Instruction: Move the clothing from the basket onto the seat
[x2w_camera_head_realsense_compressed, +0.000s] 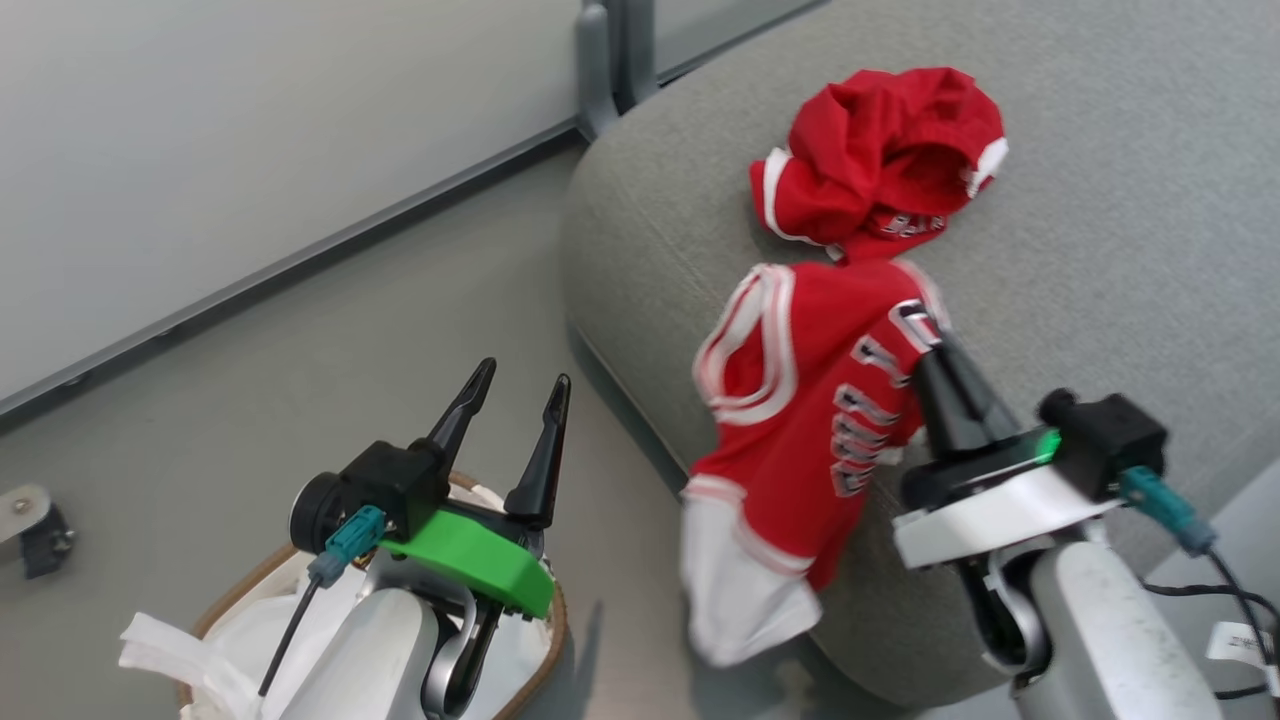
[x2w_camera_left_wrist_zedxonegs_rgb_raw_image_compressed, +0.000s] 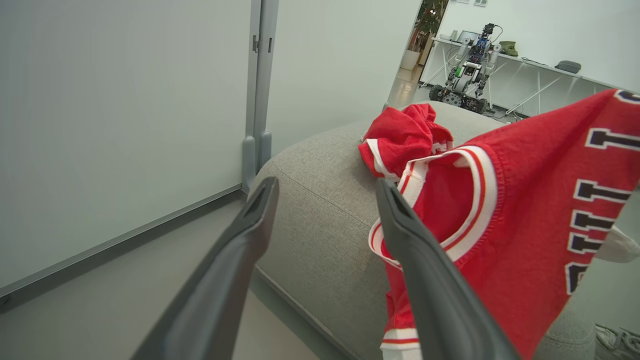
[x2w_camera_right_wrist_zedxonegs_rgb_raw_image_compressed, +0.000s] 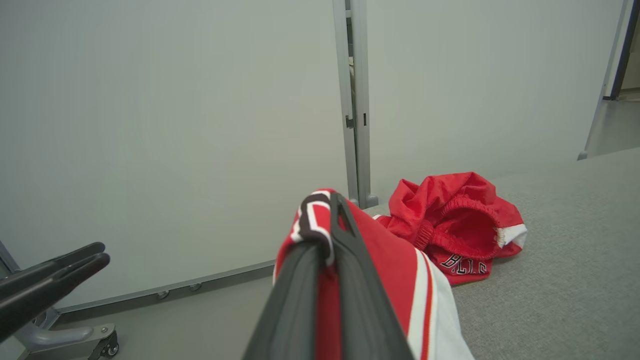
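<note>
My right gripper (x2w_camera_head_realsense_compressed: 935, 335) is shut on the lettered edge of the red jersey (x2w_camera_head_realsense_compressed: 800, 420). The jersey hangs over the front edge of the grey seat (x2w_camera_head_realsense_compressed: 1100, 200), its white sleeve dangling below. In the right wrist view the fingertips (x2w_camera_right_wrist_zedxonegs_rgb_raw_image_compressed: 334, 202) pinch that jersey (x2w_camera_right_wrist_zedxonegs_rgb_raw_image_compressed: 390, 270). A smaller red-and-white piece (x2w_camera_head_realsense_compressed: 880, 160) lies crumpled on the seat behind it. My left gripper (x2w_camera_head_realsense_compressed: 522, 380) stands open above the basket (x2w_camera_head_realsense_compressed: 250, 580), holding nothing. The left wrist view looks past the open gripper (x2w_camera_left_wrist_zedxonegs_rgb_raw_image_compressed: 325, 190) at the jersey (x2w_camera_left_wrist_zedxonegs_rgb_raw_image_compressed: 525, 225) and the seat (x2w_camera_left_wrist_zedxonegs_rgb_raw_image_compressed: 325, 160).
Pale wall panels with a grey post (x2w_camera_head_realsense_compressed: 600, 60) stand behind the seat's left end. Grey floor lies between wall, basket and seat. White material (x2w_camera_head_realsense_compressed: 180, 650) sits in the basket. A caster (x2w_camera_head_realsense_compressed: 35, 525) is at the far left. Cables (x2w_camera_head_realsense_compressed: 1230, 610) trail at the right.
</note>
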